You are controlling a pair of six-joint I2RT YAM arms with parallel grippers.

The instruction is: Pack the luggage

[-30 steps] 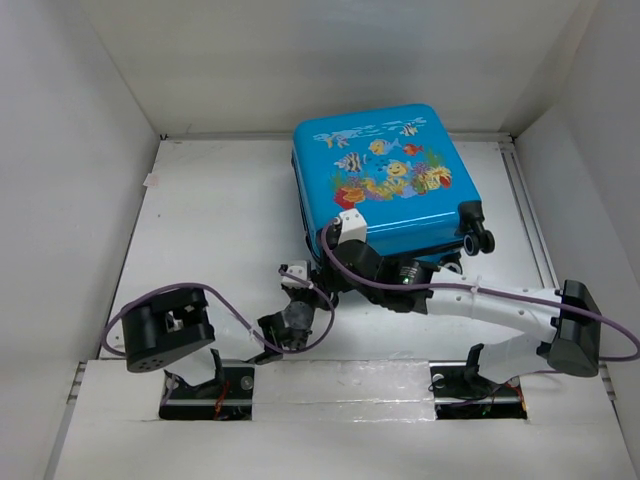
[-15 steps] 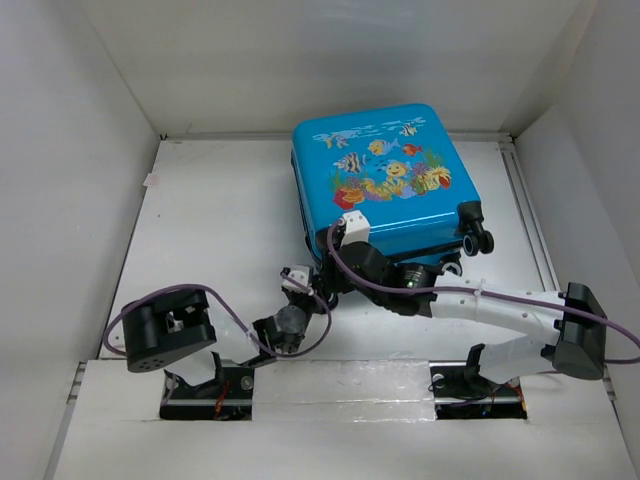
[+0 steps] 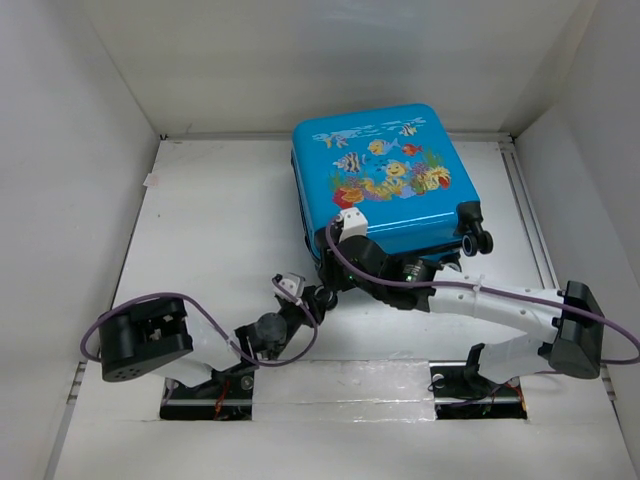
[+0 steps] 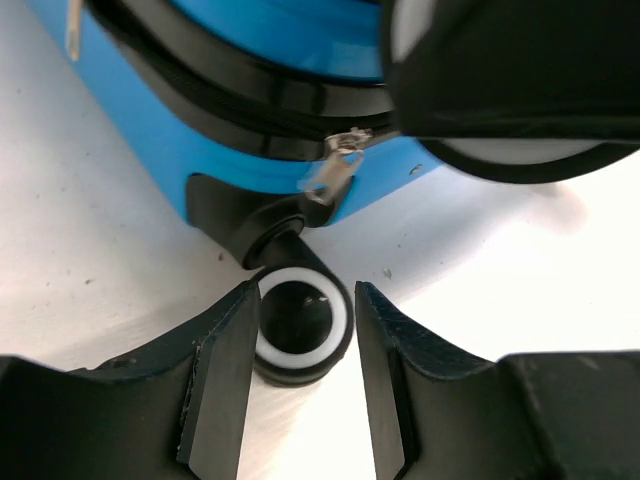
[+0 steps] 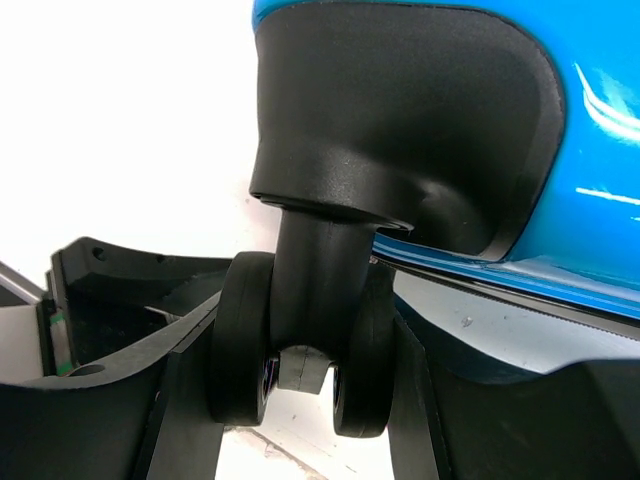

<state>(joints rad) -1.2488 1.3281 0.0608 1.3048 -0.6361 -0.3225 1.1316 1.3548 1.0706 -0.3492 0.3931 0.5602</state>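
The luggage (image 3: 380, 180), a blue suitcase with a fish print, lies closed and flat at the back middle of the table. Its zip pull (image 4: 330, 175) hangs at the seam. My right gripper (image 3: 335, 268) is at its near-left corner. In the right wrist view, the right gripper (image 5: 305, 330) is shut on a black twin caster wheel (image 5: 245, 340), with a finger pressed on each side. My left gripper (image 3: 318, 296) sits just below that corner. Its jaws (image 4: 305, 300) are open around a white-ringed caster wheel (image 4: 300, 322): the left finger touches it and the right stands off.
White walls enclose the table on three sides. A raised rail (image 3: 522, 200) runs along the right side. Two more casters (image 3: 480, 240) stick out at the suitcase's near-right corner. The right wrist's dark body (image 4: 500, 80) hangs close above my left gripper.
My left arm has swung lower and to the left, and its gripper has slid a little away from the suitcase corner. Its jaws stand wider than half a second ago. The right arm has held its place.
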